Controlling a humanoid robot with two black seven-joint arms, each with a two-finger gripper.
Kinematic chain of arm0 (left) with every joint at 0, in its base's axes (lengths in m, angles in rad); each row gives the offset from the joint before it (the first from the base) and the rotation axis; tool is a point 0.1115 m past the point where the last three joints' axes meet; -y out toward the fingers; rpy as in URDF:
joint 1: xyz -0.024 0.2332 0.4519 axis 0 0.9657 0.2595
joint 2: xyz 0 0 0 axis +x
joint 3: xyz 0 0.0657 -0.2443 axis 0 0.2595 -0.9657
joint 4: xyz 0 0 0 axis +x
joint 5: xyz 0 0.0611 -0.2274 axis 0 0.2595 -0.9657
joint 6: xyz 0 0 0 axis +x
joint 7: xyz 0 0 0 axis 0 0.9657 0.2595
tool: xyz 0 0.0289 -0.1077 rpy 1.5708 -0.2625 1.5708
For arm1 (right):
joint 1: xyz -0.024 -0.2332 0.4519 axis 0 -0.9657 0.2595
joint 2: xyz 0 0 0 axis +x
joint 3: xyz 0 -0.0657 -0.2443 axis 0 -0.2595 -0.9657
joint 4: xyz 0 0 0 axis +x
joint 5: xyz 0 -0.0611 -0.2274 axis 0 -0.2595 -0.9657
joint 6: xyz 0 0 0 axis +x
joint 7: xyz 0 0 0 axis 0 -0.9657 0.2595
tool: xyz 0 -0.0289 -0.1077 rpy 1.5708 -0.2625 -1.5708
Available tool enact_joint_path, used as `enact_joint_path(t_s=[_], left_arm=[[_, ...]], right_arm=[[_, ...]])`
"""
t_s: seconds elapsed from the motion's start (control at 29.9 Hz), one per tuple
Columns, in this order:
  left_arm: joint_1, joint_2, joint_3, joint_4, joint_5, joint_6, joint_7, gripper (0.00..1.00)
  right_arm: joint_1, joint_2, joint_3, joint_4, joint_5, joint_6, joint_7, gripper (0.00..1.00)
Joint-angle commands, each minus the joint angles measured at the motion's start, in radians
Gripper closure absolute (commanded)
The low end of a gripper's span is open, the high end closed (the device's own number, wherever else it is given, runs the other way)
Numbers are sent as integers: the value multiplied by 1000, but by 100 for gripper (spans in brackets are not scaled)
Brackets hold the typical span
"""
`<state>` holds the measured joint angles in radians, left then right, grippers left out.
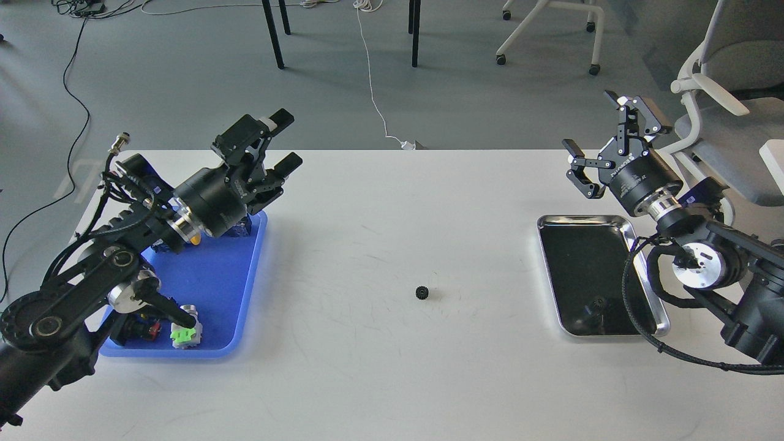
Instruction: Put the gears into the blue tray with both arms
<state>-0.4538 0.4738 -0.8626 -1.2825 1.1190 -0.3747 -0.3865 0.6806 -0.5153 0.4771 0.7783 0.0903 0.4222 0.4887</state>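
A single black gear (pixel 421 292) is seen lying flat on the white table (pixel 392 367), alone in the open stretch between the two trays and touched by neither arm. A second small dark toothed shape (pixel 598 302) is made out in the silver tray (pixel 644 228) near its front end, though it is blurred against the mirror-like bottom and cannot be told for certain from a reflection. The blue tray (pixel 220 288) is set at the left side of the table, well apart from the gear; its far end and left edge are covered by the left arm, and only parts of the push-button switches in it are shown (a green-and-white one (pixel 184 334) near the front rim, a yellow cap (pixel 195 240) peeping out under the wrist). The left gripper (pixel 277 142) is held above the tray's far right corner, its fingers spread apart and nothing between them. The right gripper (pixel 606 128) is raised beyond the silver tray's far end, its fingers likewise parted and unloaded. The lower links of both arms are cut off by the picture's edges. Chair legs and cables are seen on the grey floor behind.
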Motion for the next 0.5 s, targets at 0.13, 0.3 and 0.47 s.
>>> enact_joint_path(t_s=[0.13, 0.3, 0.47], left_arm=[[-201, -30, 314, -57, 563, -13, -60, 2], [-318, -141, 428, 23, 1003, -9, -102, 2], [-433, -256, 583, 187, 1063, 62, -102, 3]], right_arm=[[-70, 8, 21, -57, 49, 66, 0, 1], [-70, 9, 18, -57, 48, 66, 0, 1], [-70, 9, 9, -57, 48, 66, 0, 1]])
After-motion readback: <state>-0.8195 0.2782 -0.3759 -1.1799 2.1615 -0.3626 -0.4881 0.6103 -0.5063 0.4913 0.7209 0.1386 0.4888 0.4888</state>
